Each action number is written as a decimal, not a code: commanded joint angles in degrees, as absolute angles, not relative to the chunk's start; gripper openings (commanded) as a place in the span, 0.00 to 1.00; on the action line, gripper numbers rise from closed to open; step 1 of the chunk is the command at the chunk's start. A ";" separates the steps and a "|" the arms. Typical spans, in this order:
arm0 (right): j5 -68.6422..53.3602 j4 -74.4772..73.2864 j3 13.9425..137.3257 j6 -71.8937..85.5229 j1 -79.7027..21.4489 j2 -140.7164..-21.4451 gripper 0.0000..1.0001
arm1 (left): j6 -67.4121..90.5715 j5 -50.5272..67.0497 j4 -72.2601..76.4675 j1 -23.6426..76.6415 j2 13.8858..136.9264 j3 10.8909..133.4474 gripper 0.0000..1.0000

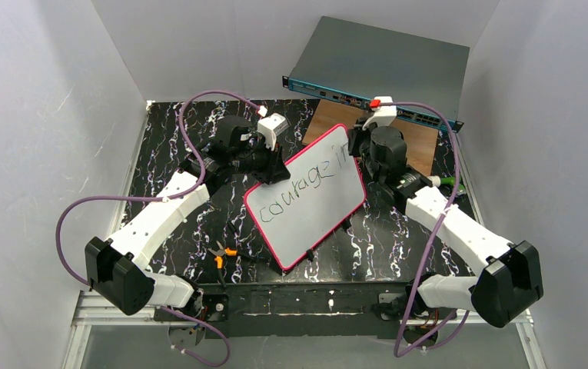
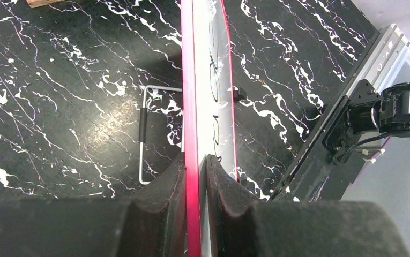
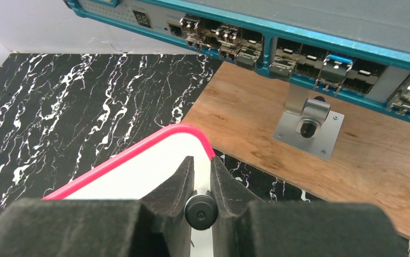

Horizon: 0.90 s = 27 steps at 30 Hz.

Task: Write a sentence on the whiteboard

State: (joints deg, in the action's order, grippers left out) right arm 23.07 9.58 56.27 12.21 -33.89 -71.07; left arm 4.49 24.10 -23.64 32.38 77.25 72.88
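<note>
Whiteboard (image 1: 313, 223) position: it stands tilted at the centre of the black marbled tabletop (image 1: 164, 134), between the two arms. Its pink-red frame runs diagonally in the top view. You cannot tell whether its lower corner rests on the tabletop.

Left gripper (image 1: 274, 167): closed on the whiteboard's upper left edge. In the left wrist view you see both fingers (image 2: 162, 193) pinching the frame. The board appears edge-on there, so its writing is squeezed into strokes you cannot read. A bent wire stand (image 2: 144, 134) lies on the tabletop just beside the board, and the frame partly covers it.

Right gripper (image 1: 357, 147): clamped on a black marker (image 3: 201, 211) at the board's upper right corner. Only the marker's round end shows between the fingers. Its tip is hidden, so you cannot confirm contact with the board.

Sentence (image 1: 302, 187): the top view lets you read "courage in" on one slanted line. The last letters sit just beside the right gripper and are hard to make out.

Surroundings: a grey-teal network switch (image 1: 383, 65) sits at the far edge above a wooden board (image 1: 325, 123). The right wrist view cuts off both ends of the switch. A small metal bracket (image 3: 310, 123) stands on the wood. Orange-handled pliers (image 1: 220, 254) lie near the whiteboard's lower left, too small for detail.
</note>
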 commanded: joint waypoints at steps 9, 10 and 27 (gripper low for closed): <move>21.17 12.49 57.32 12.91 -31.48 -71.75 0.01 | 0.75 22.36 -23.41 32.28 75.25 74.96 0.00; 21.04 12.48 56.78 13.29 -31.47 -71.60 0.01 | 0.71 22.35 -23.48 32.26 75.24 75.06 0.00; 21.16 10.59 47.74 16.57 -31.49 -67.00 0.01 | 1.04 22.75 -23.84 32.26 75.19 75.37 0.00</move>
